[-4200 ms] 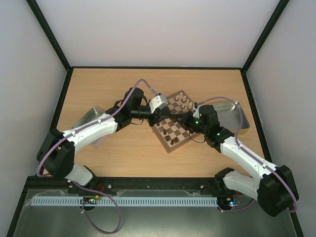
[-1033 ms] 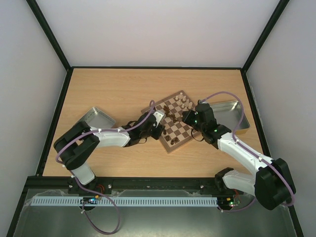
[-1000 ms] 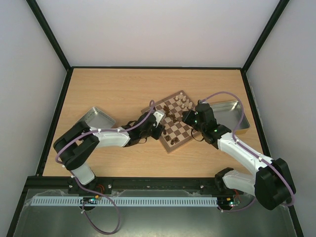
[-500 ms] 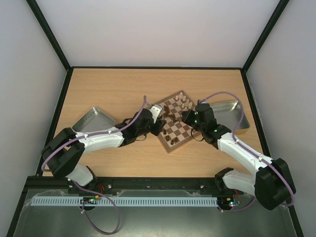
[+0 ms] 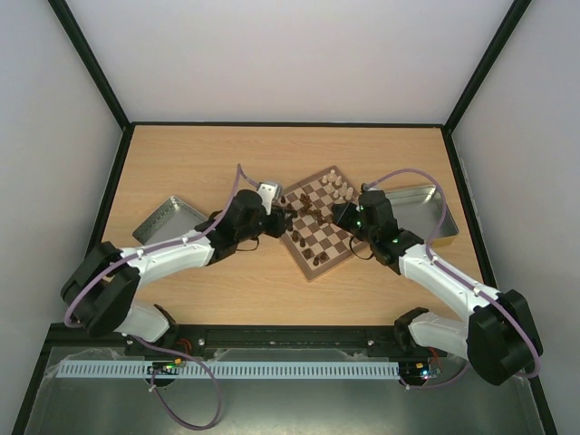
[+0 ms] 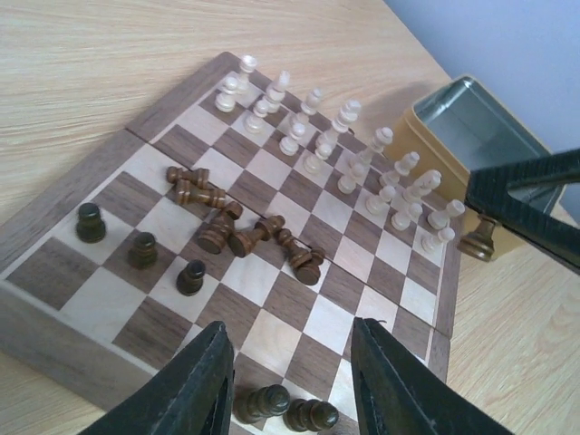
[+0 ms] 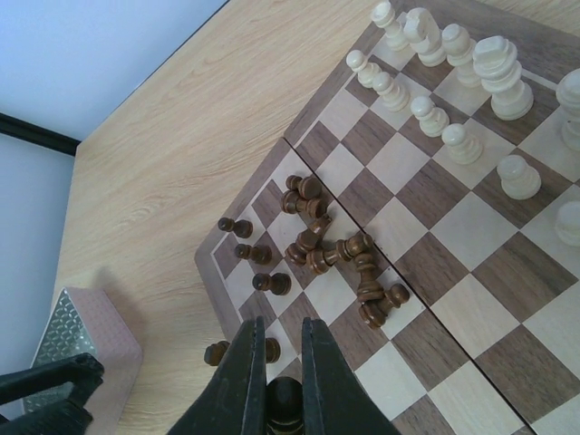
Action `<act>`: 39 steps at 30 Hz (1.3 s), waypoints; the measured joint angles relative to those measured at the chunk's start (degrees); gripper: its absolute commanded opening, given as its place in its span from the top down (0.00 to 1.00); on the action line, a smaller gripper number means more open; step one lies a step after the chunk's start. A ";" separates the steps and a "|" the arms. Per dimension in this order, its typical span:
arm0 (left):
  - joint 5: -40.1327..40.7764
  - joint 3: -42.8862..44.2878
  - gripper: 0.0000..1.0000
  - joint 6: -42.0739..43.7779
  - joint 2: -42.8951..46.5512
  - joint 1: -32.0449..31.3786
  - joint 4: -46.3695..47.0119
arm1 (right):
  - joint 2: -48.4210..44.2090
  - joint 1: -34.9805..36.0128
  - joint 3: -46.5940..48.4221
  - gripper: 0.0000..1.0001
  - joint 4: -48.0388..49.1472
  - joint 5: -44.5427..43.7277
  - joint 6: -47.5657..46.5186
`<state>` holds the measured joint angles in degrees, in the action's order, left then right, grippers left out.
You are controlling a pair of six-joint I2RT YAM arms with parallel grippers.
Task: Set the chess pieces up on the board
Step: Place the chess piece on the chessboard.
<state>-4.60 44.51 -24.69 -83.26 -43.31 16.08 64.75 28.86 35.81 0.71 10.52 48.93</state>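
The board (image 5: 319,237) lies at an angle in mid-table. Cream-white chess pieces (image 6: 344,154) stand in two rows along its far side. Several dark pieces (image 6: 237,227) lie toppled in a heap near the middle, and three dark pawns (image 6: 142,250) stand along the left edge. My left gripper (image 6: 294,385) hovers open over the near edge, above two dark pawns (image 6: 288,408), touching nothing. My right gripper (image 7: 276,376) is shut on a dark piece (image 7: 283,401) above the middle of the board; the left wrist view shows that piece (image 6: 478,238) hanging at the right.
A gold-rimmed tin (image 5: 424,210) sits right of the board, close behind my right arm. A grey tin (image 5: 170,219) lies to the left, beside my left forearm. Black frame rails (image 5: 122,181) border the table.
My left arm has swung back and away from the board's near-left edge, its wrist now further up the table. Its jaws have widened slightly. The right arm has barely moved.
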 measured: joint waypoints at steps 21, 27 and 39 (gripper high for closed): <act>-10.14 -9.55 0.37 -5.33 6.43 3.32 13.11 | 9.44 3.02 -0.74 0.98 17.55 13.92 14.58; -14.58 -9.55 0.51 -5.62 6.25 3.32 15.80 | 10.03 5.11 -0.74 0.98 22.51 16.20 20.46; -18.32 -8.28 0.67 -6.34 3.52 3.32 16.04 | 10.03 5.73 -0.63 0.98 25.14 19.21 23.80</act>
<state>-22.92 36.23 -31.03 -79.75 -39.99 32.12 74.78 34.59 35.18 25.85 29.74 72.73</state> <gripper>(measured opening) 0.331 0.051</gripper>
